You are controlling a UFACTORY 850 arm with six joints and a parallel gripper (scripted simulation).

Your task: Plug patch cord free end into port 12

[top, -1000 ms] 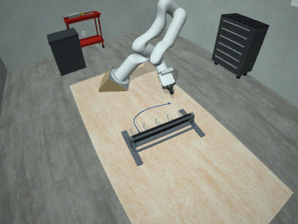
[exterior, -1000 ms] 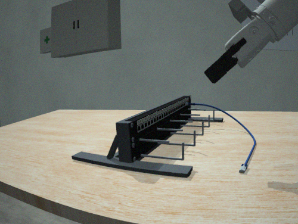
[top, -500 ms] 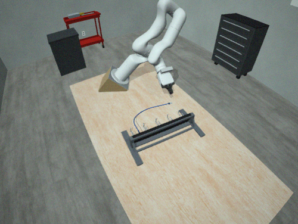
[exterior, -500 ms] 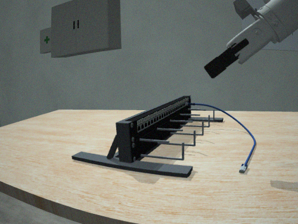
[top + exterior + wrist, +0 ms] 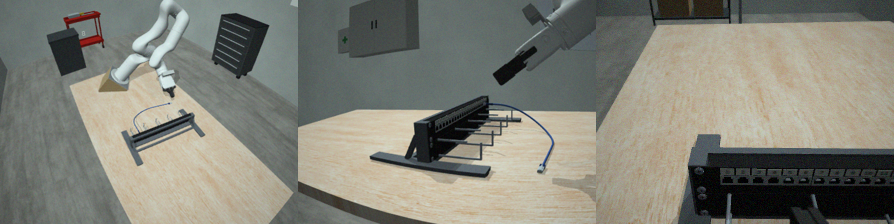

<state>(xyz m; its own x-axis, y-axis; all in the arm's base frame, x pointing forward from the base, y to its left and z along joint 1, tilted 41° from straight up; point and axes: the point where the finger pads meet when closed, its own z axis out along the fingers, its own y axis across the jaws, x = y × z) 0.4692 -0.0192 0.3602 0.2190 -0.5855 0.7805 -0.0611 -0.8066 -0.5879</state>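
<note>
spread the slim black tool [image 5: 172, 95] [image 5: 499, 80] [image 5: 802, 211], now pressed together, before lowering squarely over the clear plastic plug [image 5: 170, 103] [image 5: 542, 168], exterior view's lower right

Fingers [image 5: 171, 93] [image 5: 506, 72] now nearer the rack [image 5: 128, 141] [image 5: 422, 143] [image 5: 709, 143]
</note>
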